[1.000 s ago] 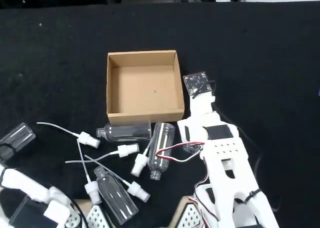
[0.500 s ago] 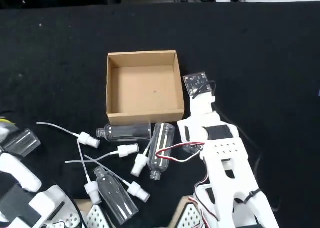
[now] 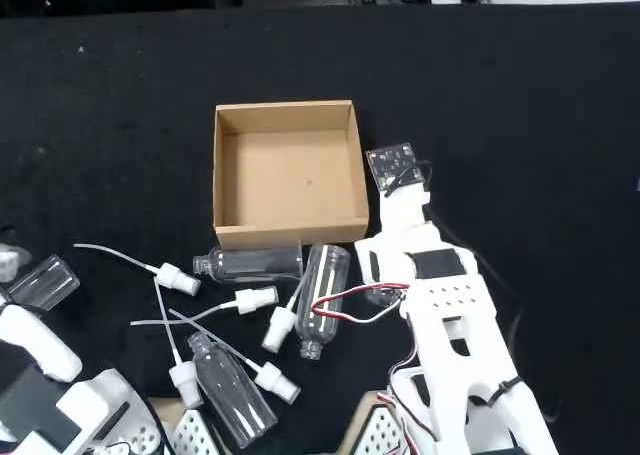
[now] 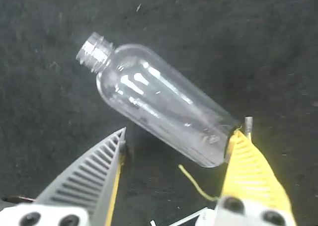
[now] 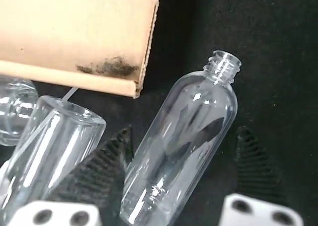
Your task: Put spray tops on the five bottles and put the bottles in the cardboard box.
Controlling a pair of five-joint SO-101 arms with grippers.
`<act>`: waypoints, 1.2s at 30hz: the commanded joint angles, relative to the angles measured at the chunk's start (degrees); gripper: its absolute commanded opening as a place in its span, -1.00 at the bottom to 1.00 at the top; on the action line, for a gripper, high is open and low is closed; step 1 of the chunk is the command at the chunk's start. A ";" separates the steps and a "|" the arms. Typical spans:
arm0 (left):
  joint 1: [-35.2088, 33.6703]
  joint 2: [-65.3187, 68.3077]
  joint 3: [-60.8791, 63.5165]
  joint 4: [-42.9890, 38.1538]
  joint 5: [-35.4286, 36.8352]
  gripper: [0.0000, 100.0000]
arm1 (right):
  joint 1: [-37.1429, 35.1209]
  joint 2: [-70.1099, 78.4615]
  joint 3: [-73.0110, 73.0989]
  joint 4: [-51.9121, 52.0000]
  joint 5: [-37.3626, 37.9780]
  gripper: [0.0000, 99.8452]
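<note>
Fingers (image 4: 97, 179) of the left gripper (image 4: 179, 135) and of the right gripper (image 5: 185, 130) are spread apart, and each pair straddles an uncapped bottle without clamping it

At the left edge of the high view, the left bottle (image 4: 159, 104) lies on its side on the black table (image 3: 520, 95), well apart from the cardboard box (image 3: 290, 237); its base sits right at the yellow fingertip and the grey finger stands clear. The right bottle (image 5: 184, 141) lies just off the box's near corner, its open neck pointing away from the wrist. Just beside it lies a third bottle (image 3: 322, 297). A fourth bottle (image 3: 250, 263) rests along the box's front wall and a fifth bottle (image 3: 232, 390) lies nearer the arms. The loose spray tops (image 3: 175, 278) with long tubes are scattered among these three
</note>
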 commanded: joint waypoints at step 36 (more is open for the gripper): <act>-0.75 -0.62 11.56 -2.81 -67.96 -0.42 | 1.32 -2.33 -0.31 -0.97 0.09 -0.43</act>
